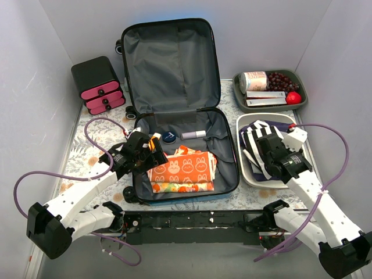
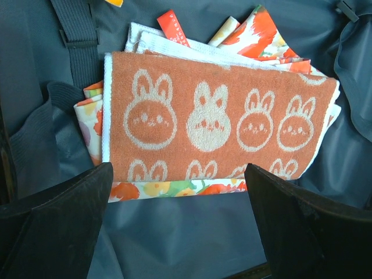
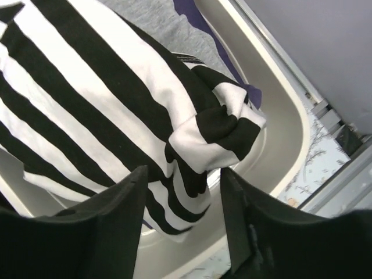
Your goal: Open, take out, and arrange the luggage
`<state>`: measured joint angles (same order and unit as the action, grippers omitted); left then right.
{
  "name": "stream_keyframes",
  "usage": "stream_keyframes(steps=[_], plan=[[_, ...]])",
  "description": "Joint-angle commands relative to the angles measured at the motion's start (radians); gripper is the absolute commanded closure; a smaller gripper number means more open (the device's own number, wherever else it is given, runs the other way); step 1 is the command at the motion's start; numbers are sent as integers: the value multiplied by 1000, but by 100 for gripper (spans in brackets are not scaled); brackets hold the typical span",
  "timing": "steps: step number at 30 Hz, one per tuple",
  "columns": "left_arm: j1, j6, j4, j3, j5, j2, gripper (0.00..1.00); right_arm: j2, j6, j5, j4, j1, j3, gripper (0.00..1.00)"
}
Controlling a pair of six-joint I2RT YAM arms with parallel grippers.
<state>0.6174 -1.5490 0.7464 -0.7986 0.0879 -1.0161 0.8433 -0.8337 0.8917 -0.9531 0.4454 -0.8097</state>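
Luggage [image 1: 168,64] open, unpacking partly done.
It lies wide open in the middle of the worktop [image 1: 75,156], with its lid leaning on the back wall. Opening is finished. Some things look already moved: a striped cloth [image 3: 87,99] sits in the white bin [image 3: 279,116] on the right. The right end effector [image 3: 183,171] hangs over that cloth with its jaws apart and does not look to be squeezing it. Still inside are a folded bunny towel [image 2: 215,116] on a flowery cloth, a round tin [image 1: 168,137] and a small tube [image 1: 193,135]. The left end effector [image 2: 179,168] is wide open above the towel, holding nothing. What lies under the towels or under the striped cloth is hidden. A small orange thing by the left arm is too blocked to name.
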Motion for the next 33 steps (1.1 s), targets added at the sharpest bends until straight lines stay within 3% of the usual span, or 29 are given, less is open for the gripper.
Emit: stream_keyframes(steps=[1, 4, 14, 17, 21, 28, 33], plan=[[2, 9, -19, -36, -7, -2, 2, -39, 83, -43, -19, -4, -44, 34], [2, 6, -13, -36, -4, 4, 2, -64, 238, -128, 45, -4, -78, 24], [2, -17, -19, -21, 0, 30, 2, -131, 583, -329, 197, -4, -197, 20], [2, -20, -28, -21, -5, 27, 2, -95, 614, -254, 249, -5, -184, 16], [2, -20, -30, -27, -13, 22, 2, 5, 598, -183, 293, -43, -151, 3], [2, -22, -15, -28, -8, 50, 2, 68, 521, -541, 392, -386, -8, 2], [2, -23, -5, -19, -4, 60, 2, 37, 418, -657, 411, -465, 179, 2]])
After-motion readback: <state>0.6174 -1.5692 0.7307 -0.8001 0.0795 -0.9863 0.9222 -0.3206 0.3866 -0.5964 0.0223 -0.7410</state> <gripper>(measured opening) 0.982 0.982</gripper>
